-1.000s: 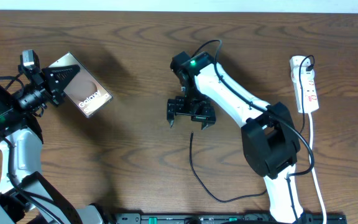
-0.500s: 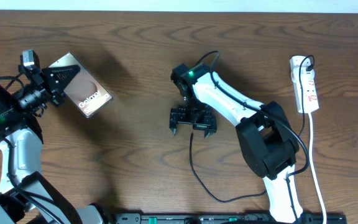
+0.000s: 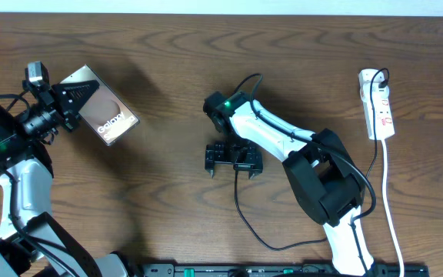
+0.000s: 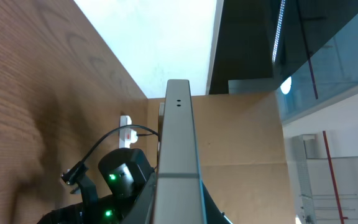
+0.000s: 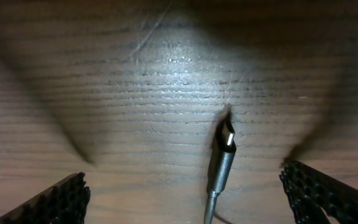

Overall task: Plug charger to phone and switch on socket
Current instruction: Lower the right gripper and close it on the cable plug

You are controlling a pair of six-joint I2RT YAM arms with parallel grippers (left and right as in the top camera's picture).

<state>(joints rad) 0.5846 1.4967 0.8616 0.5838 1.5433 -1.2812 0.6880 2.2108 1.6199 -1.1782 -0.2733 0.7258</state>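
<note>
The phone [image 3: 106,114], a pinkish-beige slab with pale "Galaxy" lettering, is held off the table at the far left by my left gripper [image 3: 74,98], which is shut on its edge. In the left wrist view the phone [image 4: 178,149] shows edge-on. The charger [image 3: 241,208] is a thin black cable lying on the table. Its plug tip [image 5: 226,140] lies between the open fingers of my right gripper [image 3: 233,167], which hovers low over it without touching it. The socket [image 3: 378,104] is a white power strip at the far right.
The strip's white cord [image 3: 388,200] runs down the right side toward the front edge. A black rail [image 3: 283,269] lies along the front edge. The wooden table [image 3: 168,192] lies bare between the two arms.
My right gripper has moved toward the front and down over the cable's plug tip. The left arm and the phone have not moved.
</note>
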